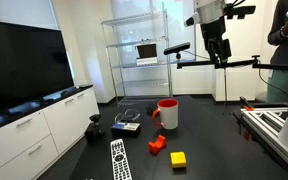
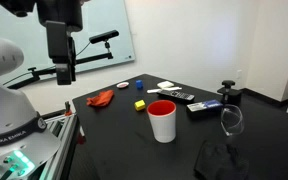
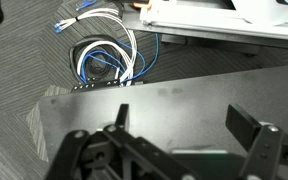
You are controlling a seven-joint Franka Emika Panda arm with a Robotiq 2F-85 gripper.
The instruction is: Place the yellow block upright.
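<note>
Only one yellow block (image 1: 178,158) (image 2: 141,105) is in sight, lying low on the black table (image 1: 214,140) near its front edge in an exterior view. One orange-red block (image 1: 157,145) sits just to its left and slightly farther back, apart from it. One white mug with a red inside (image 1: 168,113) (image 2: 163,120) stands upright beyond both, and one remote (image 1: 119,158) lies well to the left. The gripper (image 1: 222,62) (image 2: 62,75) (image 3: 182,125) hangs high above the table, away from the block; in the wrist view its fingers (image 3: 246,125) are spread wide and hold nothing.
</note>
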